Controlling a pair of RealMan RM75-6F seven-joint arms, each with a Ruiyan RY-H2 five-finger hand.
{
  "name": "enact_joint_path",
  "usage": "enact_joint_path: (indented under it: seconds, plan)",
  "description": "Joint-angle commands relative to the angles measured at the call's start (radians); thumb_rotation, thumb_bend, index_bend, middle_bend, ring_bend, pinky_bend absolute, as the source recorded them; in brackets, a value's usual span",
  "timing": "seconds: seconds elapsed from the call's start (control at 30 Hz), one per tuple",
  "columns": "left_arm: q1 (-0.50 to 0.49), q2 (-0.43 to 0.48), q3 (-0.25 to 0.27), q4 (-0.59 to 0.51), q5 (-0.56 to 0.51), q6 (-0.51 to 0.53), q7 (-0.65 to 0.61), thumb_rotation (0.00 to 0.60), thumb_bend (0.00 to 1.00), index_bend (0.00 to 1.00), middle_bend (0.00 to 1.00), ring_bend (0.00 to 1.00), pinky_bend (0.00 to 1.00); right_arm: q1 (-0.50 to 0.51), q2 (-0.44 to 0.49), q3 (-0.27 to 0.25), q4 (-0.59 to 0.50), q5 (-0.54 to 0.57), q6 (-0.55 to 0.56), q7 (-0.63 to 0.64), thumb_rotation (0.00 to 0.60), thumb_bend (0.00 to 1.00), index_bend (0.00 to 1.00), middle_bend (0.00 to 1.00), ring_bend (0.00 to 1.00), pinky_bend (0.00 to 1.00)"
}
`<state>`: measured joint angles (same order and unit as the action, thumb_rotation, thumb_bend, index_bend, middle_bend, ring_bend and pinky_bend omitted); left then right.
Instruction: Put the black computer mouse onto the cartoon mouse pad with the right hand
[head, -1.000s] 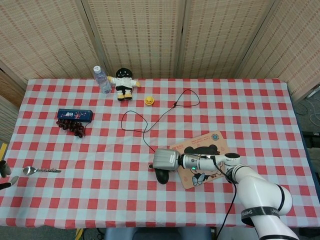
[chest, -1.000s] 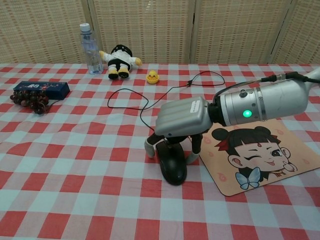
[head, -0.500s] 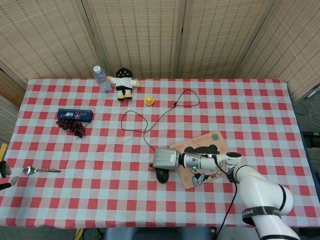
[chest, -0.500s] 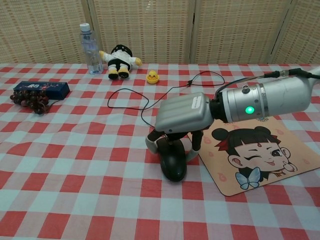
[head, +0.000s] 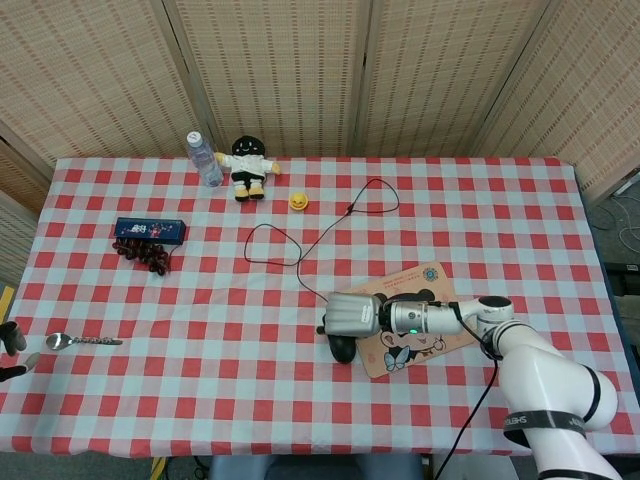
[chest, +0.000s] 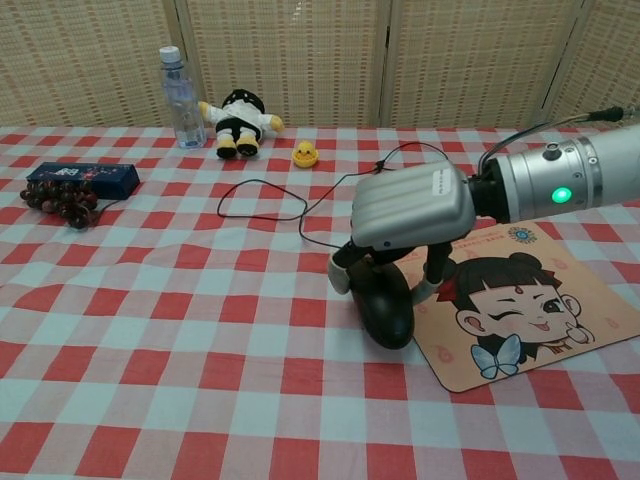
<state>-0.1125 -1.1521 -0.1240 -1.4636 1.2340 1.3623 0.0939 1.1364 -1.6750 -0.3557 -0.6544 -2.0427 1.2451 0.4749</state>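
My right hand (chest: 412, 208) is clamped over the black computer mouse (chest: 385, 312), fingers (chest: 343, 272) hooked down both its sides, palm covering its back. The mouse hangs a little above the checked table (head: 200, 290), its right flank just at the edge of the cartoon mouse pad (chest: 520, 310), which lies at its three o'clock. I judge the carry roughly half done.

To finish well, I should keep the grip firm and the mouse lifted a little so it clears the pad's lip instead of pushing the pad along, then carry it toward three o'clock and set it flat on the printed face. The cable (head: 300, 250) trails from the mouse toward eleven o'clock in loose loops; there looks to be slack, but a snag could tug the mouse askew, so I should move slowly.

My left hand (head: 10, 340) is barely in frame at the table's nine o'clock edge, and I cannot tell its state. A spoon (head: 80, 341) lies beside it. The bottle (chest: 181, 92), plush doll (chest: 238, 121), small duck (chest: 305, 155), blue box (chest: 82, 178) and beads (chest: 62, 200) stand well apart, out of the path.
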Motion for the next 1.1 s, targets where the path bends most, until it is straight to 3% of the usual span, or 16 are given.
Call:
enact_joint_path:
  seconds: [0.03,0.47,1.1]
  plan:
    - [-0.001,-0.005,0.002,0.001,0.002,0.0,0.008,0.6,0.17,0.83,0.68,0.87,0.92,-0.024,0.019,-0.008,0.003,-0.005,0.035,-0.009,0.6,0.2,0.48,1.0,0.99,1.0]
    - [-0.008,-0.021,0.005,0.007,-0.005,-0.012,0.032,0.6,0.17,0.83,0.68,0.87,0.92,-0.112,0.032,-0.022,0.121,-0.002,0.105,-0.002,0.6,0.2,0.48,1.0,0.99,1.0]
    - [-0.016,-0.029,0.004,0.015,-0.02,-0.031,0.039,0.6,0.17,0.83,0.68,0.87,0.92,-0.211,-0.005,-0.047,0.324,0.003,0.167,0.114,0.6,0.19,0.48,1.0,0.98,1.0]
